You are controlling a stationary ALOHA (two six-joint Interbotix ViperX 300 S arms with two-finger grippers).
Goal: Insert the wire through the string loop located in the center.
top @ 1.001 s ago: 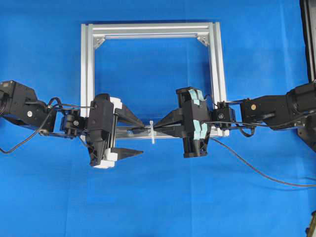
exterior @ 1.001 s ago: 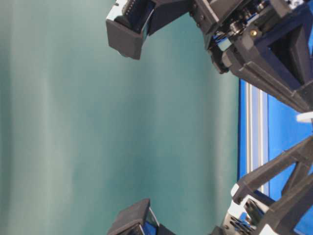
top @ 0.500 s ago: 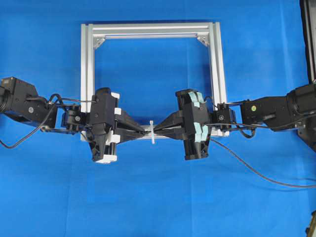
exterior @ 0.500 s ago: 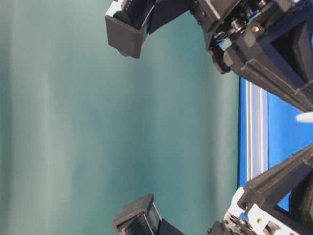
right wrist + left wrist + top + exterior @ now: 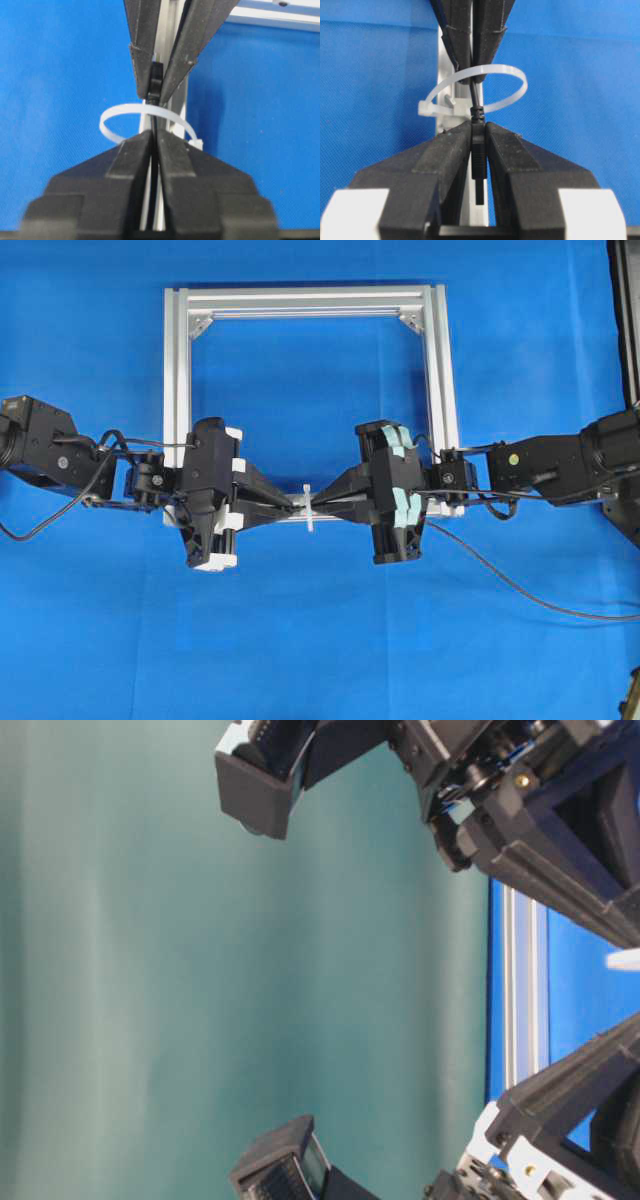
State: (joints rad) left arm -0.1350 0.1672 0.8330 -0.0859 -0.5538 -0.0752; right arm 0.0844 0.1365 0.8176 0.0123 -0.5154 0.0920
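Overhead, the left gripper [image 5: 292, 505] and right gripper [image 5: 322, 505] meet tip to tip at the string loop [image 5: 308, 506] on the near bar of the aluminium frame [image 5: 176, 390].

The table-level view shows the grippers and part of the frame.

In the left wrist view, the left gripper [image 5: 478, 131] clamps the wire [image 5: 477, 150] by its plug, the cable passing through the string loop [image 5: 485, 87].

In the right wrist view, the right gripper [image 5: 154, 136] pinches the cable just beside the loop [image 5: 125, 111], jaws nearly closed.

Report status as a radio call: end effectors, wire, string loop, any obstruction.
Left end effector shut on the wire's plug. Right end effector closed around the wire. Wire through the string loop. No obstruction seen.
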